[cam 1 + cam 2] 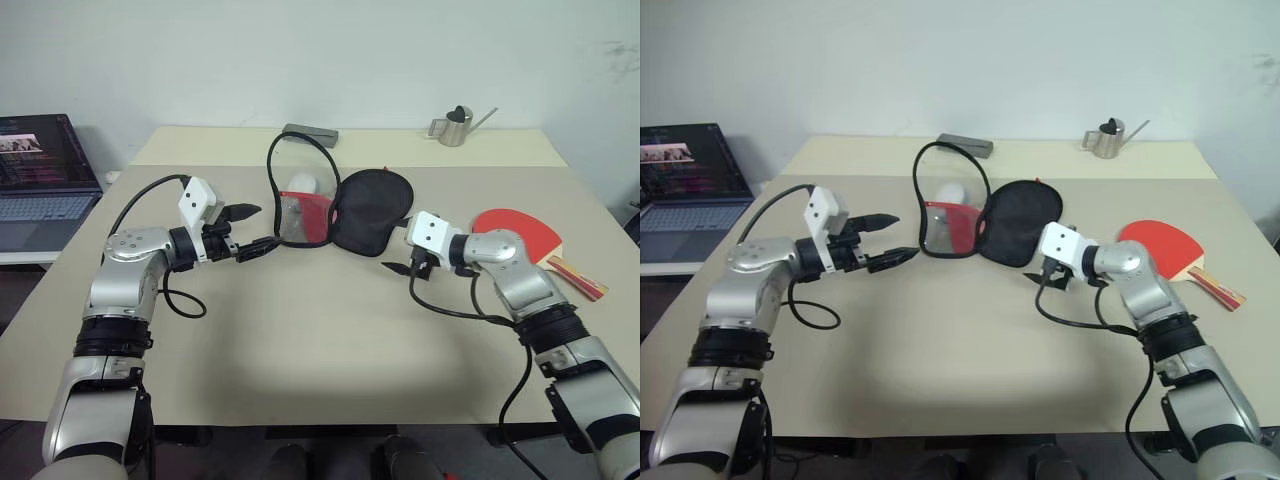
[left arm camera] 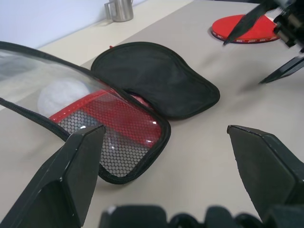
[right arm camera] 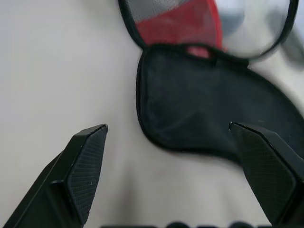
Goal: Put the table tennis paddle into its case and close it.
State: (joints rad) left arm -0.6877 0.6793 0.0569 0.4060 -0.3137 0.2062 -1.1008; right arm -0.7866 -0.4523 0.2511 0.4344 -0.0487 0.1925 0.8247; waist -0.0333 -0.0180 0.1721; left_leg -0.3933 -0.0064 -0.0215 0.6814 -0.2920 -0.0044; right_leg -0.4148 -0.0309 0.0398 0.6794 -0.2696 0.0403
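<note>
The case [image 1: 372, 208] lies open mid-table, its black fabric half flat and its clear plastic side [image 1: 300, 195] standing up on the left, with a red mesh panel at the base. The table tennis paddle [image 1: 525, 232] rests red face up on the table to the right of the case, handle toward the front right. My left gripper [image 1: 262, 228] is open just left of the clear side, apart from it. My right gripper [image 1: 405, 262] is open and empty at the black half's near right edge, between case and paddle. In the right wrist view the black half [image 3: 204, 109] lies just beyond its open fingers.
A small white ball [image 1: 303, 184] sits behind the clear side. A metal watering can [image 1: 455, 125] and a flat grey object [image 1: 310, 132] stand at the table's far edge. A laptop [image 1: 40, 180] is on a separate surface to the left.
</note>
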